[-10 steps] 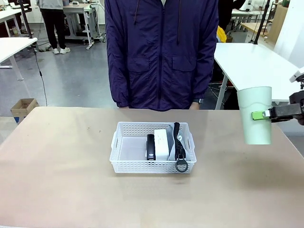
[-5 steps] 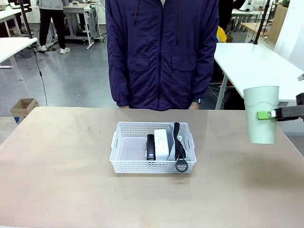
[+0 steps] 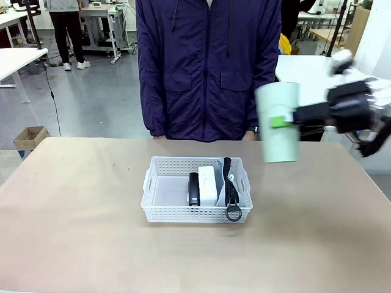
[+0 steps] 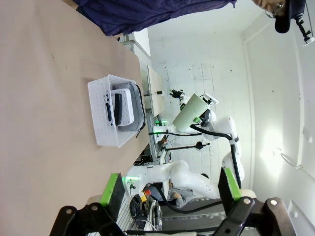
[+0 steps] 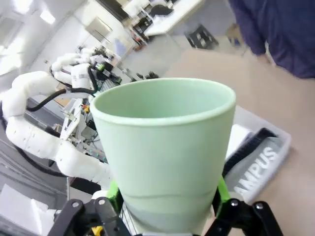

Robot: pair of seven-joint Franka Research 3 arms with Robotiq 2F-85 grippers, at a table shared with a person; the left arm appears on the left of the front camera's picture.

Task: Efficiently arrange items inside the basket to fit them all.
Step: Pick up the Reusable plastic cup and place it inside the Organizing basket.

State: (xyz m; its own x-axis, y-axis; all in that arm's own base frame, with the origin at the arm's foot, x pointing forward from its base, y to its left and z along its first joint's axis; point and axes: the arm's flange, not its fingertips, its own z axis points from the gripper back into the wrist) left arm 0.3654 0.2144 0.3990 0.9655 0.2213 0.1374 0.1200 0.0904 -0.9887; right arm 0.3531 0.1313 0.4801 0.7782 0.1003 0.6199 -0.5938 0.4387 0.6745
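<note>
My right gripper is shut on the pale green cup, held upright in the air to the right of and above the white basket. In the right wrist view the cup sits between the green pads, with the grey "CAMPUS" pouch behind it to the right. Inside the basket lie the black stapler, the small white box and the pouch with its black strap and ring. The basket's left part is bare. My left gripper stands open, far from the basket.
A person in a dark blue jacket stands at the far edge, hands down behind the table. The tan tabletop has free room on all sides of the basket. White tables stand behind.
My right arm has carried the cup leftward and upward from the table's right edge toward the basket. The basket and its contents have not moved.
</note>
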